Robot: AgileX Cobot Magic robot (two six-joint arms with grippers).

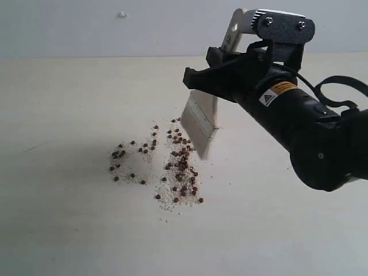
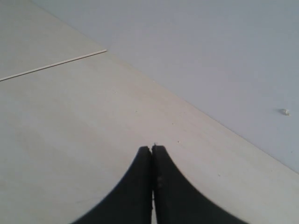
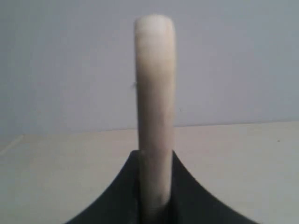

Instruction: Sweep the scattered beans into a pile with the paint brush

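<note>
Below the right tool [image 1: 207, 77], clenched on its handle, the paint brush [image 1: 200, 122] slants steeply, bristles down by the beans [image 1: 181, 167]; yellow sticker [image 1: 277, 92] unreadable; left tool [image 2: 152, 148] pressed closed, empty.

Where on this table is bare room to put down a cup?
Bare table lies left of the beans, up to the wall, and another wide patch lies in front of them, nearer the camera. Crowded: the middle and right, where the right pincer holds the paint brush at the beans' edge.
</note>
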